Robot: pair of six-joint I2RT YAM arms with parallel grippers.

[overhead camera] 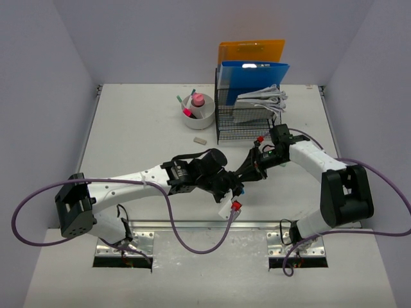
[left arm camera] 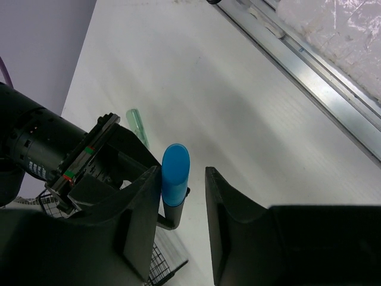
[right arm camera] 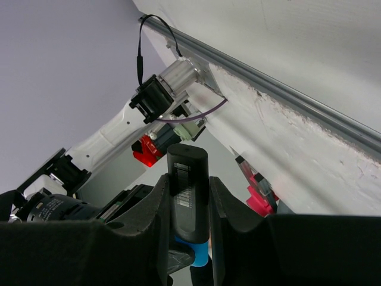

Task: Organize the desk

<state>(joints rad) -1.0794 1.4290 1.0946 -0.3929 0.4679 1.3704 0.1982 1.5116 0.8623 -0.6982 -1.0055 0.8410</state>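
The white desk (overhead camera: 141, 128) has a silver rail (overhead camera: 192, 224) along its near edge. My two grippers meet above its middle. My right gripper (overhead camera: 249, 171) is shut on a black marker (right arm camera: 188, 190), gripping its barrel between both fingers in the right wrist view, where the gripper (right arm camera: 188, 182) shows close up. The marker's blue cap (left arm camera: 175, 173) pokes up between the fingers of my left gripper (left arm camera: 184, 174), resting against the left finger with a gap to the right one. My left gripper (overhead camera: 232, 187) is open.
A white cup (overhead camera: 198, 110) with pens and a pink bottle stands at the back. Beside it is a black wire organizer (overhead camera: 247, 119) with blue and orange folders and papers. A small eraser (overhead camera: 200, 139) and a green pen (left arm camera: 138, 126) lie on the desk.
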